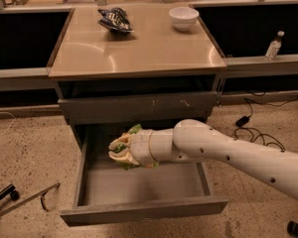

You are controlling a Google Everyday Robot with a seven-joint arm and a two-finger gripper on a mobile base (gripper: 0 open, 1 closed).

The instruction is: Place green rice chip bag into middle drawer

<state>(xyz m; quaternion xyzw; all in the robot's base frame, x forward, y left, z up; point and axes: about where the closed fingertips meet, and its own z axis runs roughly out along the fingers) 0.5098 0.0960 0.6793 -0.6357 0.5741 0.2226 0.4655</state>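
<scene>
White arm reaching in from the right, tool low and leftward.
The arm [238, 155] stretches nearly level from the lower right, wrist straight; its tool [123, 152] hangs over the open middle drawer [141, 209], fingers clamped on the green rice chip bag [134, 130].
</scene>
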